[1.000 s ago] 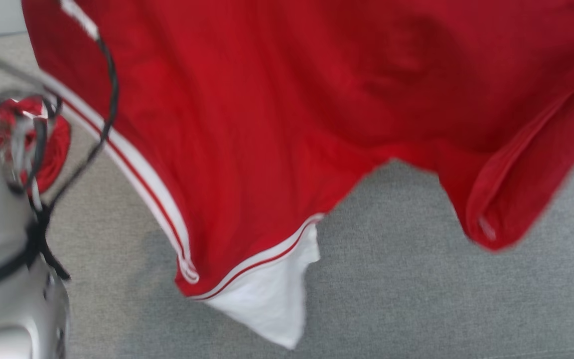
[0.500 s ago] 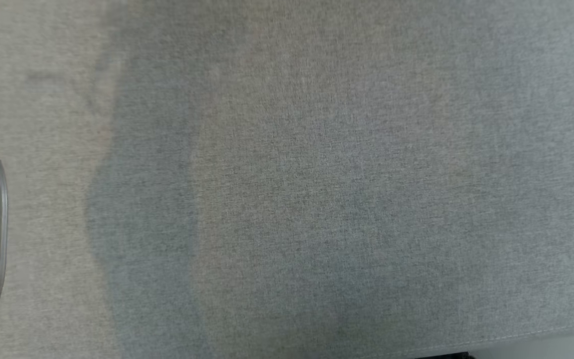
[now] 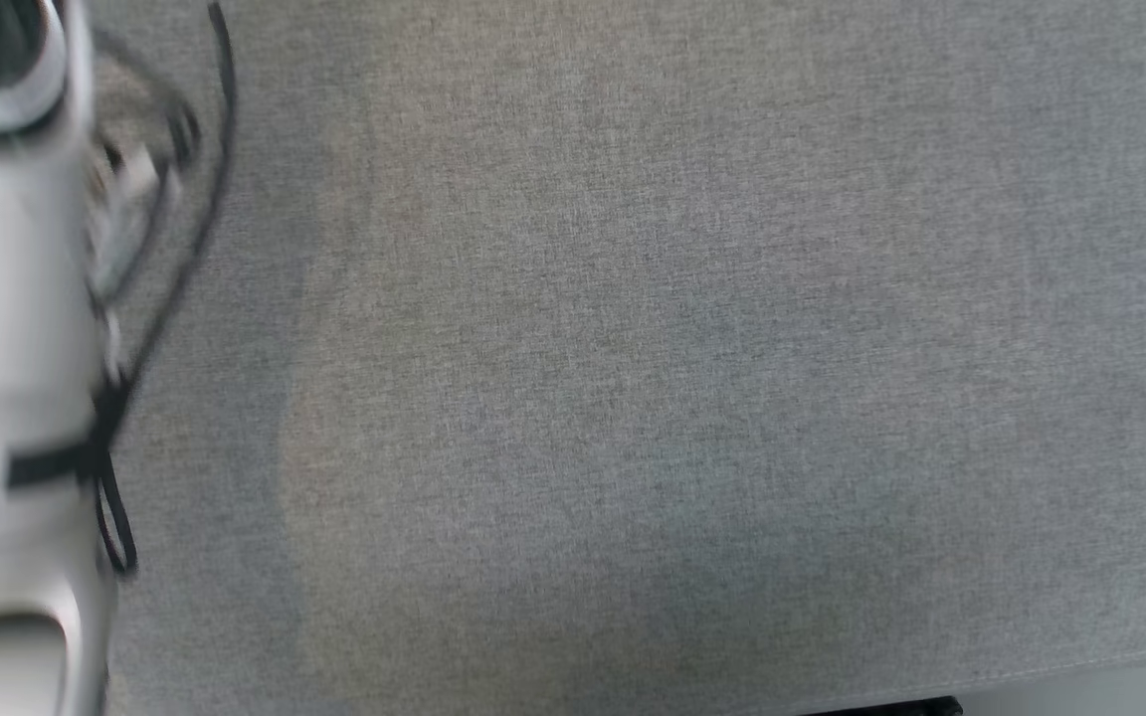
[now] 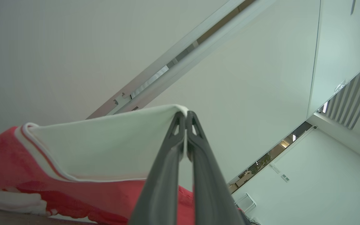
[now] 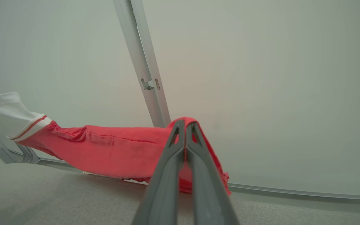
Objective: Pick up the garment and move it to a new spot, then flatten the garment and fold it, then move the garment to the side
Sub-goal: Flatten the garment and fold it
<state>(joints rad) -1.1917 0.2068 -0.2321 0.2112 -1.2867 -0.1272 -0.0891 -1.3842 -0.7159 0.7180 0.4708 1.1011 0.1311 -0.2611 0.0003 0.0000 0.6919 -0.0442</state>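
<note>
Pinching white corner of red-and-white garment (image 4: 98, 147), left gripper (image 4: 185, 115) jaws pressed together on cloth. Right gripper (image 5: 185, 124) jaws clamped on red edge. Garment hangs between both, over grey fabric surface (image 5: 58, 200).

readable text: none | red and white fabric garment (image 5: 111, 153): no print, label or number legible on the cloth that shows | small pale wall plates (image 4: 285, 178): too small to read | grey woven fabric surface (image 3: 633, 398): plain, no marking legible
</note>
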